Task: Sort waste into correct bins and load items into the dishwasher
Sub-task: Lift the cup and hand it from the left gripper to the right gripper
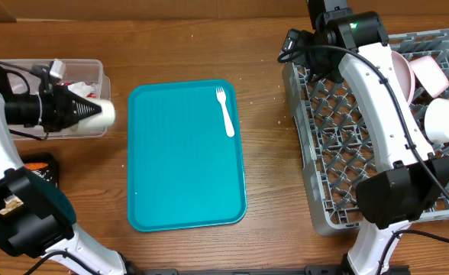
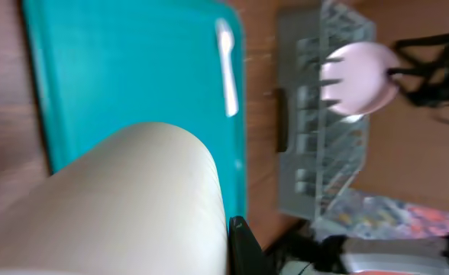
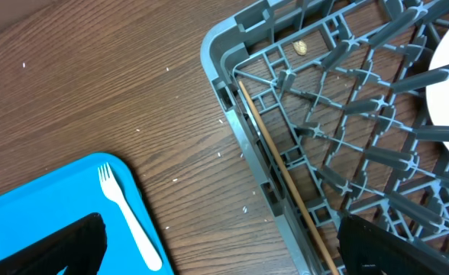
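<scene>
Black tray (image 1: 50, 159) by left base, orange carrot (image 1: 35, 164) on it. Teal tray (image 1: 186, 168) mid-counter (image 1: 270, 153), white fork (image 1: 224, 111) in its far-right corner. Left fingers (image 1: 72, 105) pinching white cup (image 1: 98, 113) at clear tub's (image 1: 95, 72) right end. Right fingers (image 3: 392, 244) spread wide, empty, over grey rack's (image 1: 324, 191) far-left corner. Pink plate (image 1: 400, 72) and white bowl (image 1: 446, 118) sit inside.

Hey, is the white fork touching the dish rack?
Apart. The overhead view shows the white fork lying on the teal tray, with bare wooden table between that tray and the grey dish rack.
</scene>
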You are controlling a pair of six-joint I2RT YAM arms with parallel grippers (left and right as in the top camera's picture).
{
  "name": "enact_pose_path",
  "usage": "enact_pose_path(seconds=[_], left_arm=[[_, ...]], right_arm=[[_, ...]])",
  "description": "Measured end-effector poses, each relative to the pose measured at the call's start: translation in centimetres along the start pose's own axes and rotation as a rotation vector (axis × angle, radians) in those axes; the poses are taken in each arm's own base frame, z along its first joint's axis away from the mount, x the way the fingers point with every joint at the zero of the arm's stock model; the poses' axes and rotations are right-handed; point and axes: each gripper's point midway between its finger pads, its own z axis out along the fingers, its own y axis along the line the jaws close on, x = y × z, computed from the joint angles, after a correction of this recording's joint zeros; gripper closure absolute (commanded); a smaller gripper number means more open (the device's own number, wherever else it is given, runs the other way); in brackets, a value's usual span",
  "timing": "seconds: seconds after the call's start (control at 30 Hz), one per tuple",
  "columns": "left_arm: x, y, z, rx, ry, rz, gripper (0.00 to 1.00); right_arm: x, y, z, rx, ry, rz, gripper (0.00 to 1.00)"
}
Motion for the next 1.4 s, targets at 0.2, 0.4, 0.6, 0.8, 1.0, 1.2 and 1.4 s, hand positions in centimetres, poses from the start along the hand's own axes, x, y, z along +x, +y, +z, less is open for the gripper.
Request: enact_pose_path(seconds=[0.2, 0.4, 0.6, 0.8, 1.0, 1.2, 1.4], left_arm=[[-0.1, -7.4, -0.4, 0.137, -0.078, 0.138, 0.96], [3.3, -16.8, 2.6, 0.265, 0.000, 0.355, 0.96], [1.5, -20.9, 1.9, 0.551, -0.043, 0.267, 0.96], [0.3, -20.8, 2.1, 0.628, 0.014, 0.048, 0.96], [0.3, -21.4, 2.6, 0.642, 0.068, -0.055, 0.96], [1.2, -23.3, 4.2, 0.654, 0.165, -0.105, 0.96], [1.2, -23.7, 4.5, 0.655, 0.192, -0.141, 0.96]], right_arm=[[-0.4, 0.6, 0.0, -0.028, -0.015, 0.019, 0.00], [0.3, 4.3, -0.5, -0.235, 0.057, 0.043, 0.00], [2.1, 11.9, -6.4, -0.843, 0.295, -0.021, 0.00], [4.6, 14.2, -14.0, -1.276, 0.537, -0.116, 0.00], [6.7, 15.3, -17.0, -1.411, 0.647, -0.183, 0.00], [11.4, 18.6, -17.9, -1.402, 0.728, -0.272, 0.00], [10.6, 18.8, -16.9, -1.351, 0.693, -0.240, 0.00]])
